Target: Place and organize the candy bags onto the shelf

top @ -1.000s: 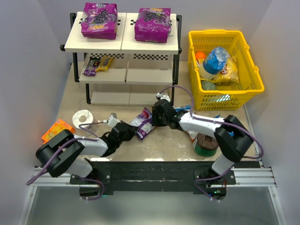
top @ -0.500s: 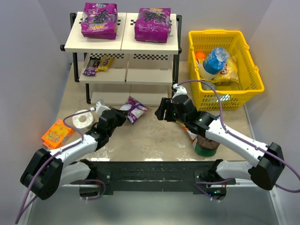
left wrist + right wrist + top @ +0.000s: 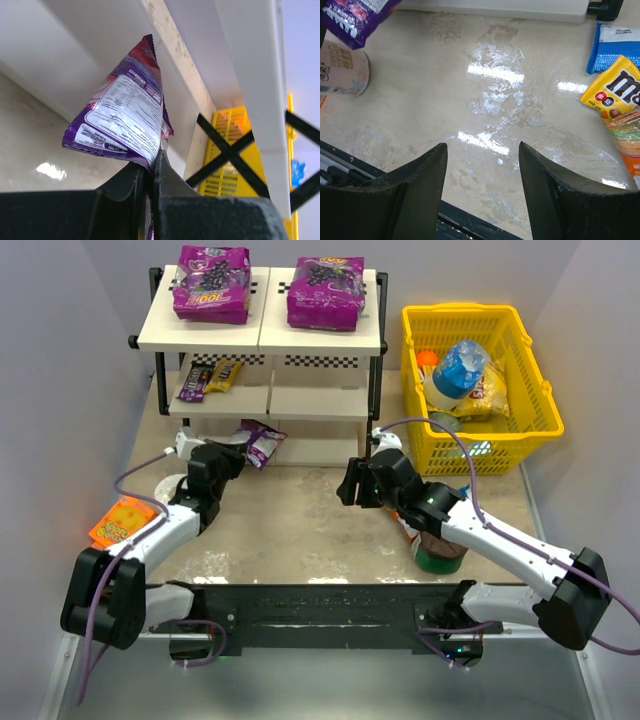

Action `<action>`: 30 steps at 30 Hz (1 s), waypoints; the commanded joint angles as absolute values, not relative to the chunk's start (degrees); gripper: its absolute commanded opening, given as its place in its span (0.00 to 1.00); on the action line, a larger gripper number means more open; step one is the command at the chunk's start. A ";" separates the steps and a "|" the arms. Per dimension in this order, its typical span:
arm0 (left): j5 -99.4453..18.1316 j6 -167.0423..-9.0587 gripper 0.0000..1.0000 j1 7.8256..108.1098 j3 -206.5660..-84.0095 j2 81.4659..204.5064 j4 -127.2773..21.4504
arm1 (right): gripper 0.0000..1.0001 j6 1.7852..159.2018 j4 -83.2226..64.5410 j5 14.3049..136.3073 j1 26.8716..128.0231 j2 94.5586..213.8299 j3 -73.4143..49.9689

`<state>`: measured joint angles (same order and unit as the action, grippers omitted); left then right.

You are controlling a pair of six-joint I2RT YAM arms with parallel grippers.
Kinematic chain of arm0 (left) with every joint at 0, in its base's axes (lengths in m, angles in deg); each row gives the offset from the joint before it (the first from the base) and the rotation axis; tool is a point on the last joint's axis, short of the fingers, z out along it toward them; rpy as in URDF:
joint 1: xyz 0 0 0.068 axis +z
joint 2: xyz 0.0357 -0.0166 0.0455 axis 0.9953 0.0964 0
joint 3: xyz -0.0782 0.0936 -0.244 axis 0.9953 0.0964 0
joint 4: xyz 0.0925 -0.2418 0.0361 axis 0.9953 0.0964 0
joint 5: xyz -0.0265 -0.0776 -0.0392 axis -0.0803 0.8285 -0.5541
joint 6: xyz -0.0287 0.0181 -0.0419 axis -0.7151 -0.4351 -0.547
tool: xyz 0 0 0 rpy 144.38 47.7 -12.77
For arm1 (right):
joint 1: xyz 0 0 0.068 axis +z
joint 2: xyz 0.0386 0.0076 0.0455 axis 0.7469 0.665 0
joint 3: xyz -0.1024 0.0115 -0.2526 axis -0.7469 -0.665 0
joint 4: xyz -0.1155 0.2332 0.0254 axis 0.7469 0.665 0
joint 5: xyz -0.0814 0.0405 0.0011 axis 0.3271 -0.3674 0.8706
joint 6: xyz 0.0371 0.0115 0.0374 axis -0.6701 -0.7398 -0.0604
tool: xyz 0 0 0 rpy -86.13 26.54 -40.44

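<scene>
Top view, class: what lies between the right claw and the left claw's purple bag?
Bare table only, top view: nothing separates right claw from purple bag in left claw.

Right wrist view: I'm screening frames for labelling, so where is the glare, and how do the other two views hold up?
Right wrist: white glare patches on the tabletop, otherwise sharp. Left wrist: the purple candy bag is in focus, the left end effector a dark silhouette, the shelf boards pale but not blown out. Top external: even light, only faint sheen.
</scene>
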<state>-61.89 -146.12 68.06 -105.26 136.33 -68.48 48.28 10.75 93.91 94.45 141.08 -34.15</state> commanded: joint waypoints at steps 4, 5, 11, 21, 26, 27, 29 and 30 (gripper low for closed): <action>-61.57 -150.20 0.00 73.74 -110.02 145.18 -79.29 | 0.63 47.76 11.68 95.25 94.64 138.15 -34.71; -61.66 -150.47 0.00 74.01 -110.55 146.23 -79.72 | 0.63 47.76 11.95 95.43 94.64 137.98 -34.71; -61.93 -154.25 0.00 75.94 -113.98 155.11 -82.10 | 0.64 48.11 12.48 96.83 94.64 137.45 -34.89; -61.05 -158.21 0.00 77.17 -119.96 167.59 -80.08 | 0.64 48.11 12.65 96.83 94.55 137.36 -35.59; -60.26 -160.05 0.04 77.44 -121.45 171.72 -79.82 | 0.64 48.02 12.74 97.27 94.55 137.54 -35.85; -60.26 -160.32 0.05 77.44 -122.15 172.25 -79.38 | 0.64 48.02 12.83 97.45 94.55 137.45 -35.85; -60.08 -159.62 0.06 77.44 -123.38 174.27 -77.81 | 0.64 48.02 13.00 97.54 94.55 137.80 -35.77; -59.30 -159.01 0.08 77.44 -126.09 175.58 -75.09 | 0.64 48.02 12.74 97.62 94.55 137.97 -35.77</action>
<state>-60.32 -159.01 76.96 -121.02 172.55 -77.99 48.28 13.18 95.72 94.43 138.56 -35.44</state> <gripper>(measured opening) 0.074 0.641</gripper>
